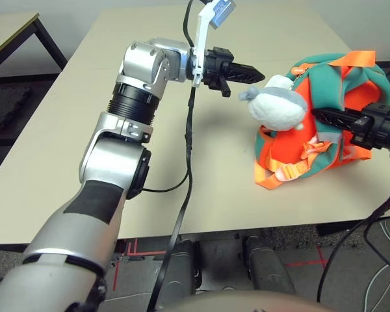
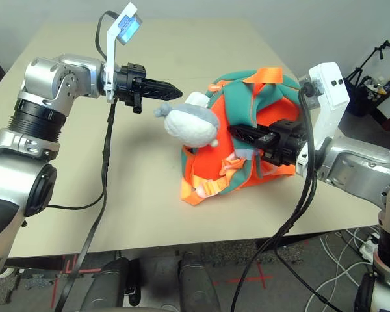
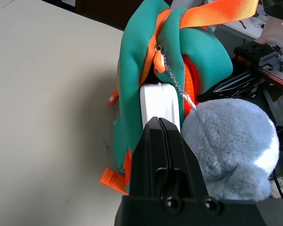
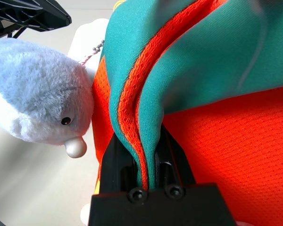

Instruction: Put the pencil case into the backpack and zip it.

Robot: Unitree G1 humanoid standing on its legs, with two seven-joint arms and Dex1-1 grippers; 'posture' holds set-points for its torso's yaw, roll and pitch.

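The teal and orange backpack [image 1: 341, 88] lies on the table's right side, with its grey-white plush toy [image 1: 276, 107] on the side facing my left arm. In the left wrist view the white pencil case [image 3: 159, 100] stands in the backpack's open mouth, partly sunk between the teal fabric [image 3: 132, 70] and the plush [image 3: 231, 141]. My left gripper [image 3: 159, 121] is shut, its tips right at the case's exposed end. My right gripper [image 2: 235, 130] is shut on the backpack's teal, orange-trimmed opening edge [image 4: 146, 108].
A black cable [image 1: 188, 149] hangs from my left wrist down over the table's front edge. Beige table [image 1: 71, 130] stretches bare to the left of the backpack. A second table [image 1: 13, 32] stands far left. Cables lie on the floor at the right.
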